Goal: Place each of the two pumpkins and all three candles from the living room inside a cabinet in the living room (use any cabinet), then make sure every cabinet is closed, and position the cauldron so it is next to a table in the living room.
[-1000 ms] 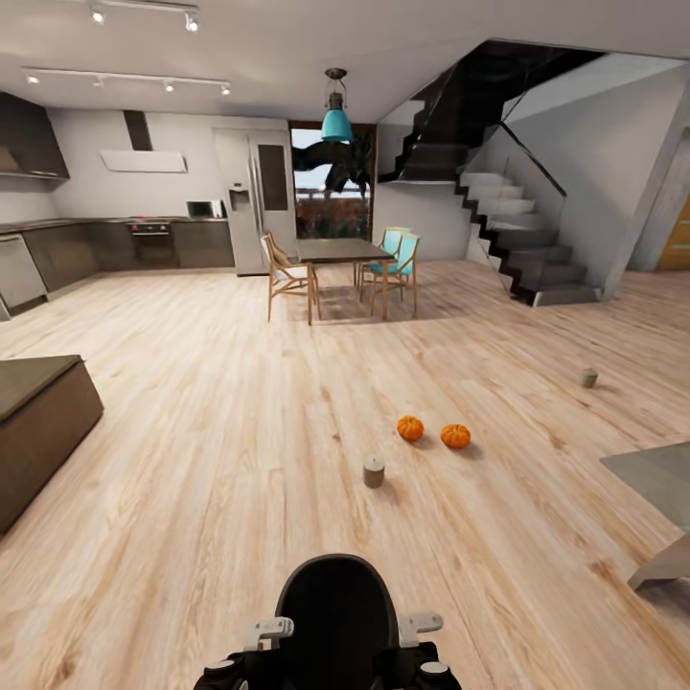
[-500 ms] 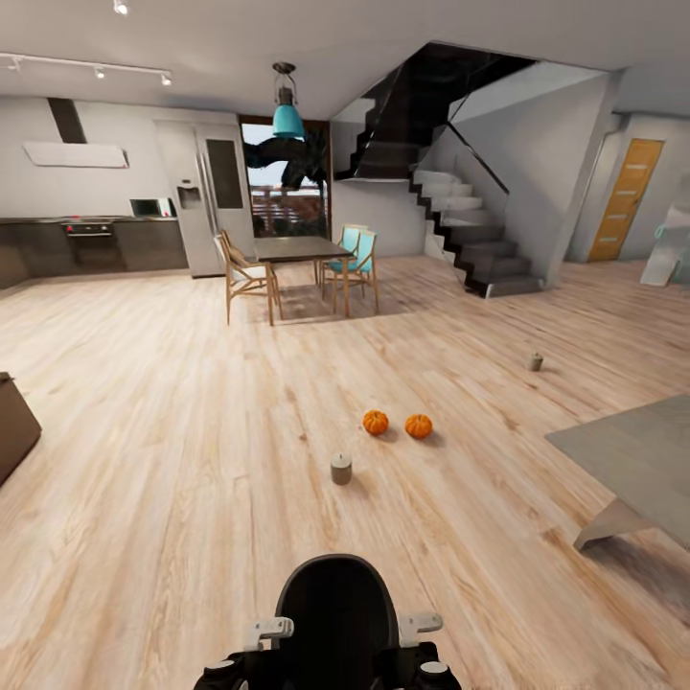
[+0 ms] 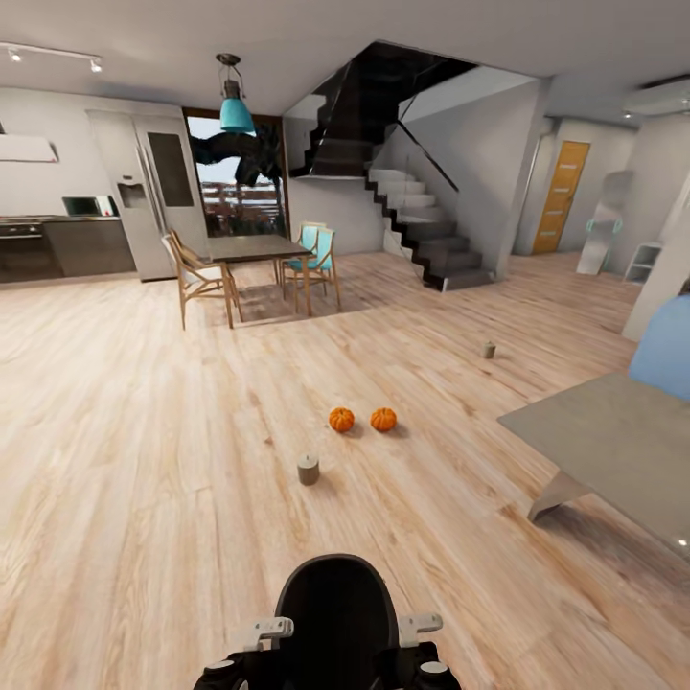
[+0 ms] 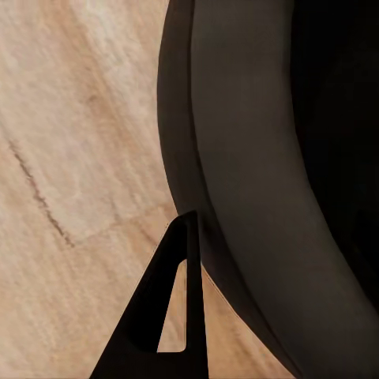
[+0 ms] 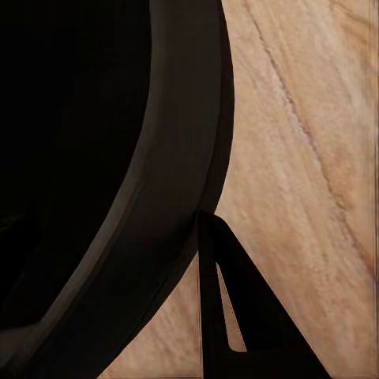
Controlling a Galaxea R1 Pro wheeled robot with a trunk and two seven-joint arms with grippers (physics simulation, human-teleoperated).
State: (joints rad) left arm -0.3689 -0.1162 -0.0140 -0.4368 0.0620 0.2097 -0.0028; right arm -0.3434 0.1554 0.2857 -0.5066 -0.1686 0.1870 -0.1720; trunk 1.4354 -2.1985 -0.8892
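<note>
Two orange pumpkins [image 3: 341,419] [image 3: 383,419] lie side by side on the wooden floor, ahead of me in the head view. A grey candle [image 3: 308,470] stands on the floor nearer to me, slightly left of them. Another candle [image 3: 489,350] stands farther off to the right. The cabinet and the cauldron are out of view. The left wrist view holds one dark finger [image 4: 142,332] of my left gripper beside my dark body [image 4: 260,181], above bare floor. One finger [image 5: 268,339] of my right gripper sits the same way against the body in the right wrist view.
A low grey table [image 3: 613,441] juts in at the right, with a pale blue seat [image 3: 666,350] behind it. A dining table [image 3: 254,249] with chairs stands at the back, by a fridge [image 3: 144,206]. Stairs [image 3: 431,244] rise at the back right. Open floor lies between me and the pumpkins.
The head view has swung to the right: the dark-brown cabinet left the picture at the left and the grey table came further in. The pumpkins and candles lie where they were.
</note>
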